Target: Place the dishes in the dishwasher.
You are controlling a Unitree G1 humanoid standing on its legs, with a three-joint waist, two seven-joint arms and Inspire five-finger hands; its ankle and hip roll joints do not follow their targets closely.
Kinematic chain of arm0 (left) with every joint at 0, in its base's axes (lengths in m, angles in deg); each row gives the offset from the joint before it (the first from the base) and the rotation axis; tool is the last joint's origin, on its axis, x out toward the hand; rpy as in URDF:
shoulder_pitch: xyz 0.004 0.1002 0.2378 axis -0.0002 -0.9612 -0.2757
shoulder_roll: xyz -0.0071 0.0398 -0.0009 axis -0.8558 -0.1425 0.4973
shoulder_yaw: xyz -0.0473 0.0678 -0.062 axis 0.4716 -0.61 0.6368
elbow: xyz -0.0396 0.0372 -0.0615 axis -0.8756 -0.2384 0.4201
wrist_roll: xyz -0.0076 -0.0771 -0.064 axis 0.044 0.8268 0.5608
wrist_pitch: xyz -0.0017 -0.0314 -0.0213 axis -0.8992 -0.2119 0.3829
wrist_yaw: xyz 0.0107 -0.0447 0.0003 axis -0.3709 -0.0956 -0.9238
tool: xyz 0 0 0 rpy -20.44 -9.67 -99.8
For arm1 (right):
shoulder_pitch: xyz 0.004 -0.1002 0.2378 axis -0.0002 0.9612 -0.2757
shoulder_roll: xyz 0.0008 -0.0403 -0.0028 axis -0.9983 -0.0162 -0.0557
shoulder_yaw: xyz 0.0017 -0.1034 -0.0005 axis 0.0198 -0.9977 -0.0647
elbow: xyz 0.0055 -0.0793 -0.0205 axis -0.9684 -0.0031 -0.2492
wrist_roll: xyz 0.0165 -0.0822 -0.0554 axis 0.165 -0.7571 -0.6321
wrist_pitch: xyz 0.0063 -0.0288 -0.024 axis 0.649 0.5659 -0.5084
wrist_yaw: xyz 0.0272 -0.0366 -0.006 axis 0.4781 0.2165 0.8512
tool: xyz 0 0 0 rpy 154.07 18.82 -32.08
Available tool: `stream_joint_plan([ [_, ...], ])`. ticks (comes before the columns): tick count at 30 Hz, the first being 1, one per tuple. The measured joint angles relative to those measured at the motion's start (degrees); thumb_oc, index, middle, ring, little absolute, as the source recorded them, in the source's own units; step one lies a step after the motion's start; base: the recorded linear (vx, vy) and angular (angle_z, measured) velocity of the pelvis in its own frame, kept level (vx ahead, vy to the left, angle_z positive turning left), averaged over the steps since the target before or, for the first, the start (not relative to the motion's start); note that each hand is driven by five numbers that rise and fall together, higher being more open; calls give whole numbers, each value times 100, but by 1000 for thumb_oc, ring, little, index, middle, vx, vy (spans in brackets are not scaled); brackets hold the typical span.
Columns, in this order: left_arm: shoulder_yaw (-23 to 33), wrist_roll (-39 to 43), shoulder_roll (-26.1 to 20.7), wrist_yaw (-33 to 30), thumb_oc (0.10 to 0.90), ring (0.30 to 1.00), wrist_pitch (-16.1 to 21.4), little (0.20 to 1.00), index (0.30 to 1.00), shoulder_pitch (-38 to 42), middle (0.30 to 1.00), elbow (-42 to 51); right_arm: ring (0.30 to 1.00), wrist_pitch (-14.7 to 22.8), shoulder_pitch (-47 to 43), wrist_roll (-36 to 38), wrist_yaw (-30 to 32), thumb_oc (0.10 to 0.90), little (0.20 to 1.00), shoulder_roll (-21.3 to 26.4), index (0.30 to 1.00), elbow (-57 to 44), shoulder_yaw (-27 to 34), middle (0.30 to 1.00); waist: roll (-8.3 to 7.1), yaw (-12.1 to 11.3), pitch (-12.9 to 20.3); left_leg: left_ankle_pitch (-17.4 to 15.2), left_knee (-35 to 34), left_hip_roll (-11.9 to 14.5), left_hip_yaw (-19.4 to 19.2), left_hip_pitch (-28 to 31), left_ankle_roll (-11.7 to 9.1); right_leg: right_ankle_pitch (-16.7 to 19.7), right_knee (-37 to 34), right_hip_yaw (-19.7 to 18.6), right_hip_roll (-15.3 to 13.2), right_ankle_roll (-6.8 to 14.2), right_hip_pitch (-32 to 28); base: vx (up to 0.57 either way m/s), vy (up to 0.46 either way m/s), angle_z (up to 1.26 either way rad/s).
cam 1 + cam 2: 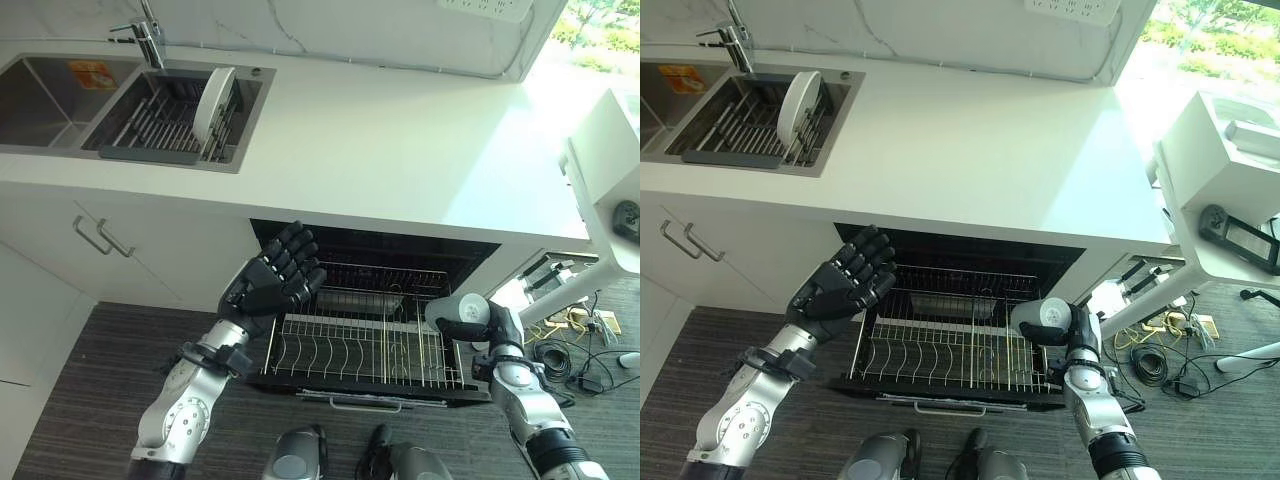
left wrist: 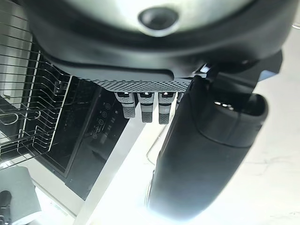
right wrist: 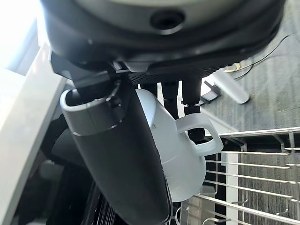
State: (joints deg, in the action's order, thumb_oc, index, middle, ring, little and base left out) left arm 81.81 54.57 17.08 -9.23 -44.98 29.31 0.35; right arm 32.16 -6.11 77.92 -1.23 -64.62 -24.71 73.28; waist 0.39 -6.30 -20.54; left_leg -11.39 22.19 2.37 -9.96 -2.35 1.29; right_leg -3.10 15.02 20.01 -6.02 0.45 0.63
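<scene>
The right hand (image 3: 140, 154), thumb and fingers curled round a white mug (image 3: 180, 150) with its handle turned outward, holds it above the right end of the pulled-out wire rack (image 1: 350, 350) of the open dishwasher (image 1: 400, 250) beneath the white countertop (image 1: 400, 140). The left hand (image 1: 272, 280) hangs empty over the rack's left end, its fingers straight and loosely spread. A white plate (image 1: 213, 100) stands on edge in the drainer rack (image 1: 150, 125) of the sink (image 1: 40, 95), beside the faucet (image 1: 148, 38).
</scene>
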Motion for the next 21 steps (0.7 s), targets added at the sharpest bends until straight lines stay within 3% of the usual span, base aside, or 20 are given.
stream_joint_plan([
  [6,-216,2,-4,-12,800,900,37,900,900,-156,900,12,300,136,74,2,219,400,300,-59,300,138,68,300,348,78,-15,69,-50,-88,-74,20,77,-18,115,-99,-109,38,104,-17,41,-5],
  [15,-661,426,-29,-146,800,900,452,900,900,-49,900,20,300,261,-245,1,222,400,300,103,300,420,76,300,548,152,-242,212,-83,-106,-110,-315,104,44,156,-151,-131,37,503,-52,16,-3],
  [21,-680,459,-39,-172,800,900,703,900,900,341,900,12,300,251,-711,-3,170,400,300,181,300,634,75,300,540,149,-450,286,-146,-121,-109,-454,107,111,158,-151,-130,-36,671,-15,5,0],
])
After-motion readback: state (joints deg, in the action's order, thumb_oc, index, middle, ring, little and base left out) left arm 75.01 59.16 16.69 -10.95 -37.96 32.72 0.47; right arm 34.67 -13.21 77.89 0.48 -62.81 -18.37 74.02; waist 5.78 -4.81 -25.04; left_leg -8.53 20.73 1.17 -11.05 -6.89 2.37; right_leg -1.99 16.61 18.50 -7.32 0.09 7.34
